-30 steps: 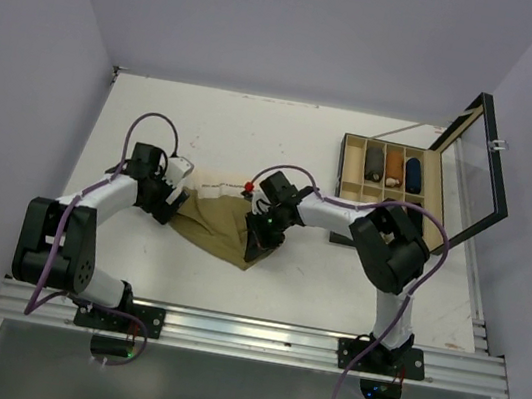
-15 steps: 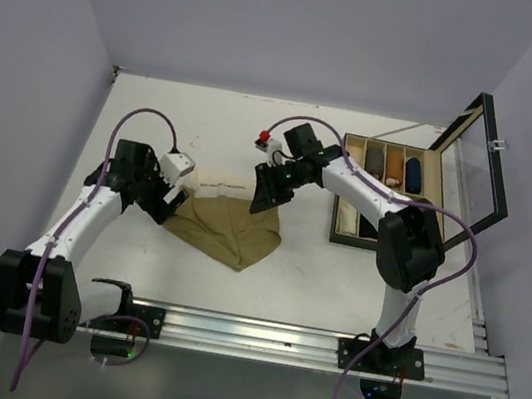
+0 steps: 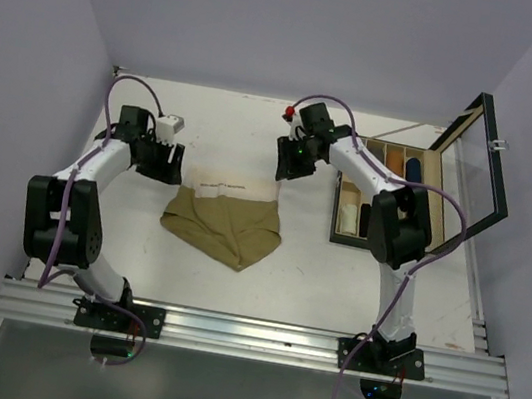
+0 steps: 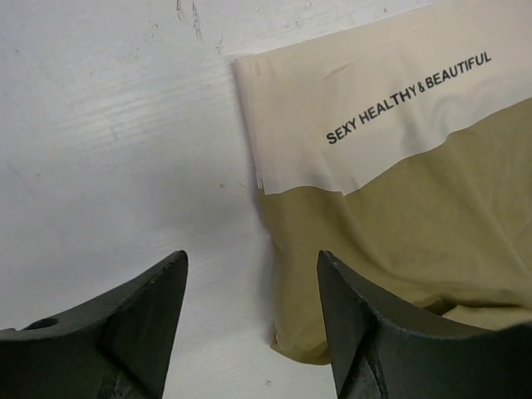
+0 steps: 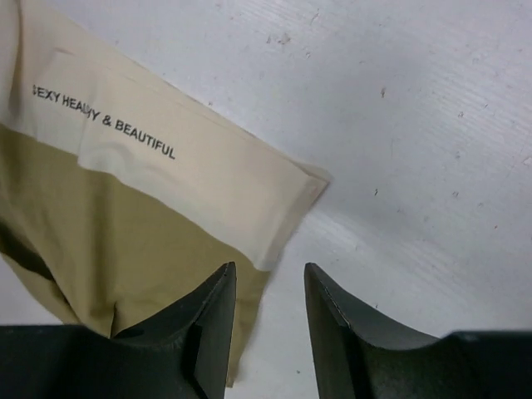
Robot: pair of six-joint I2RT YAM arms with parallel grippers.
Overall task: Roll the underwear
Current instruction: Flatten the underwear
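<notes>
The olive-tan underwear lies flat on the white table, its cream waistband along the far edge. My left gripper is open and empty just beyond the waistband's left end. In the left wrist view the gripper is held over bare table beside the cloth's left edge. My right gripper is open and empty just beyond the waistband's right end. In the right wrist view the gripper is held over that corner of the cloth. No dark brown pair shows on the table.
An open compartment box stands at the right, its glass lid raised. It holds several rolled items. Purple walls enclose the table on the left, back and right. The arm bases sit on the rail at the near edge.
Both grippers were at the cloth's near part; they have moved to the far side, spread the underwear flat with the waistband showing, and let go of it.
</notes>
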